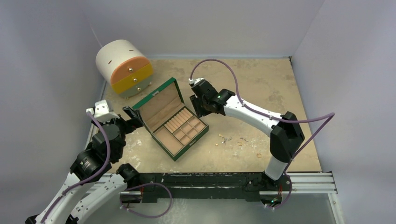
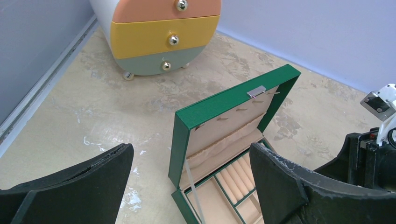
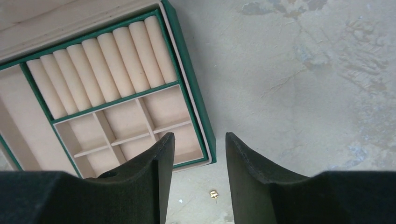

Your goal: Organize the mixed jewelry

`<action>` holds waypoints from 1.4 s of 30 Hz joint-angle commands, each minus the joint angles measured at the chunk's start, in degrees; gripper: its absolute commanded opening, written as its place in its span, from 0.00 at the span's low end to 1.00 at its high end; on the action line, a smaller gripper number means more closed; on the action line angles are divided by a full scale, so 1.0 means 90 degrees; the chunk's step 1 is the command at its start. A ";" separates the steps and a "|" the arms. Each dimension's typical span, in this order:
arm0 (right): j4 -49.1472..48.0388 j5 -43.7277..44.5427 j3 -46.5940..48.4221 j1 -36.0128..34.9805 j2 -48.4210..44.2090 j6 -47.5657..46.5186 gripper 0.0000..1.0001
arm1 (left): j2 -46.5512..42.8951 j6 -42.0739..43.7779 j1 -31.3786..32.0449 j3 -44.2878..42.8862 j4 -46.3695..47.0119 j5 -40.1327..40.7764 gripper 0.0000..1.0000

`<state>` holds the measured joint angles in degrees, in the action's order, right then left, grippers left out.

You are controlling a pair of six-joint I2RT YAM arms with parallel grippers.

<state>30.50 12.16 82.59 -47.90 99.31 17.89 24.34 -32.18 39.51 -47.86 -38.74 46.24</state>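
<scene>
from above, the table (image 1: 261, 84) carries an open green box (image 1: 186, 148) with a tan lining, its lid (image 1: 161, 100) raised toward the back left. behind it, near the back-left corner, sits a round chest of drawers (image 1: 123, 67) with orange, yellow and grey-green fronts. the jewelry (image 1: 239, 143) lies loose on the bare table to the right of the box, a small scatter of tiny gold and silvery pieces. one gold ring (image 1: 259, 155) lies apart from the rest, nearest the right arm's base. the left gripper (image 1: 134, 116) sits just beside the lid's left edge. the right gripper (image 1: 196, 107) hangs by the box's right corner.

from the left wrist, the left gripper (image 2: 190, 154) has its black fingers (image 2: 84, 182) spread wide, with nothing between them. past them stand the box (image 2: 224, 100) with its lid upright and the chest of drawers (image 2: 163, 37) with three round knobs. part of the right arm shows at the right edge.

from the right wrist, the right gripper (image 3: 198, 140) looks down with its jaws apart and nothing gripped. its left finger overlaps the box's near corner. the box (image 3: 189, 74) shows a row of ring rolls (image 3: 98, 60) and small square compartments (image 3: 126, 121). one tiny gold piece (image 3: 214, 194) lies on the table below the gap, just outside the box.
</scene>
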 commanded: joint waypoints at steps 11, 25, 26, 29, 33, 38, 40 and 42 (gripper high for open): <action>-0.0471 -0.0930 0.0000 0.0357 0.0474 -0.0281 0.47 | 0.0079 0.0002 -0.0019 -0.0118 0.0125 -0.0017 0.95; -0.0605 -0.1143 0.0089 0.0483 0.1007 -0.0284 0.47 | 0.0062 0.0004 -0.0032 -0.0112 0.0115 -0.0001 0.95; -0.0606 -0.1159 0.0106 0.0494 0.1036 -0.0288 0.47 | 0.0068 0.0005 -0.0034 -0.0107 0.0118 0.0000 0.95; -0.0623 -0.1234 0.0158 0.0498 0.1124 -0.0289 0.45 | 0.0079 0.0002 -0.0033 -0.0115 0.0115 0.0009 0.95; -0.0622 -0.1312 0.0183 0.0492 0.1192 -0.0260 0.38 | 0.0079 0.0007 -0.0031 -0.0119 0.0106 0.0016 0.95; -0.0620 -0.1332 0.0176 0.0491 0.1201 -0.0242 0.29 | 0.0066 0.0002 -0.0027 -0.0119 0.0105 0.0019 0.95; -0.0616 -0.1323 0.0162 0.0492 0.1185 -0.0219 0.19 | 0.0061 0.0002 -0.0031 -0.0113 0.0105 0.0027 0.95; -0.0631 -0.1308 0.0123 0.0498 0.1151 -0.0185 0.11 | 0.0059 0.0002 -0.0028 -0.0122 0.0105 0.0028 0.95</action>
<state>25.63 0.47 82.30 -43.70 110.87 15.68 24.53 -32.18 39.40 -47.86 -38.74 46.26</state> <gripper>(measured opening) 0.186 0.950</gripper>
